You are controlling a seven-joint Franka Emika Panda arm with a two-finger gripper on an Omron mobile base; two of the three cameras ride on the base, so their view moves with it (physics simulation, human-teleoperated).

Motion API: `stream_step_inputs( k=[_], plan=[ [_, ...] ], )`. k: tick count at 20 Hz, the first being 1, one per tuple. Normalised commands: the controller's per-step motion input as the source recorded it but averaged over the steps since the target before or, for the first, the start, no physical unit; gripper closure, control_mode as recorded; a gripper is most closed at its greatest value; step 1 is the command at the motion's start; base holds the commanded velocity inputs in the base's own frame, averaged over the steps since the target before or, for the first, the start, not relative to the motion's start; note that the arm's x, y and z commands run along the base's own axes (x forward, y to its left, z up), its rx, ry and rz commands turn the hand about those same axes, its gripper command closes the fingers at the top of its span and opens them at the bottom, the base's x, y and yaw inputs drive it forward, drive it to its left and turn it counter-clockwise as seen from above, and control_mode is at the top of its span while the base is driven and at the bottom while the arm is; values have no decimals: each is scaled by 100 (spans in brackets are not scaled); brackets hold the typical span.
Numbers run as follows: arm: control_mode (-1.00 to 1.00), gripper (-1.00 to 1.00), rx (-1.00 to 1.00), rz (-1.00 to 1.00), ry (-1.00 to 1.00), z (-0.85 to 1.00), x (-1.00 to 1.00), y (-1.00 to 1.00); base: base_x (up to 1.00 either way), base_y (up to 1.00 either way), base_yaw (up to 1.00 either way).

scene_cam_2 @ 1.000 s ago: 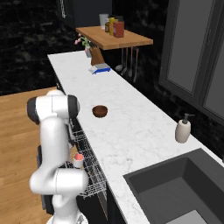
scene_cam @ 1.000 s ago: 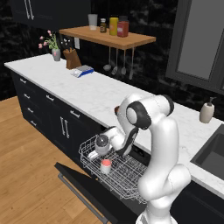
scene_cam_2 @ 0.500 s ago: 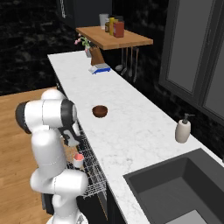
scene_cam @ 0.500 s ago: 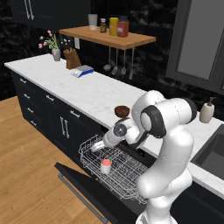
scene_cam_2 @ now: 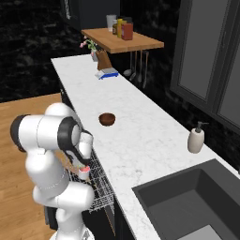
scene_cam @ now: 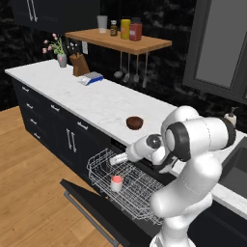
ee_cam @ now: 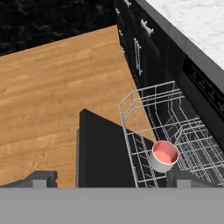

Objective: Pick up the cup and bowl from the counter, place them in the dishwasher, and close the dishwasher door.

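The cup (scene_cam: 116,183) stands upright in the white wire rack (scene_cam: 103,161) of the dishwasher (ee_cam: 197,83), red top up, with the dishwasher door (ee_cam: 103,151) lying open below it. The bowl (scene_cam: 134,122) sits on the bench (scene_cam: 87,96), up and to the far right of the pincer (scene_cam: 117,159), which hangs wide open and empty just above the rack. The next reach must rise over the bench edge to that bowl. Since the earlier frame the arm has swung right and the pincer has lifted away from the cup.
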Motion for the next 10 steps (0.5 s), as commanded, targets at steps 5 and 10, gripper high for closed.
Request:
stream_step_inputs(
  k=[5, 10],
  plan=[
    [-100, -100, 0, 7, 17, 100, 0, 0, 0, 0, 0],
    [-100, -100, 0, 9, 15, 100, 0, 23, 0, 0, 0]
  ],
)
